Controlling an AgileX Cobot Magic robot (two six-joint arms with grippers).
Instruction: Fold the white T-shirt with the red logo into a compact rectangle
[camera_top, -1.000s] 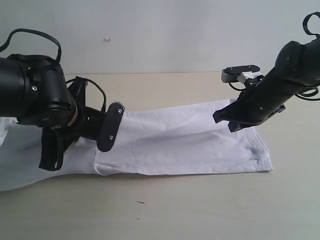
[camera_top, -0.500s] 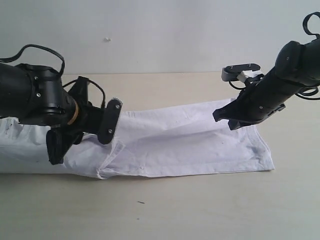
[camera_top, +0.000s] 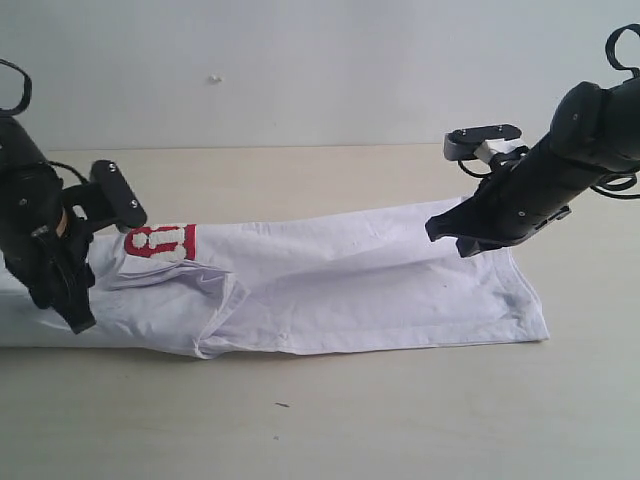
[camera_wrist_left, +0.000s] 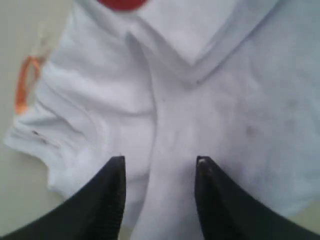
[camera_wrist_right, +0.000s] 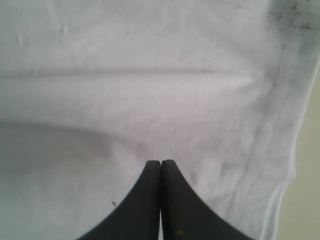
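Your left jaws hang released over the crumpled end of the white T-shirt (camera_top: 370, 290) at frame left, beside the red logo (camera_top: 160, 241). Your right jaws are clenched over the hem end, frame right. It lies stretched across the tabletop (camera_top: 400, 420).

Beige tabletop (camera_top: 400, 420), pale grey wall (camera_top: 320, 70)

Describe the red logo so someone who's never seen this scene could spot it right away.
A long white T-shirt lies in a strip across the tan table. Near its left end in the exterior view sits the red logo. It is the only bright red patch, with white shapes inside.
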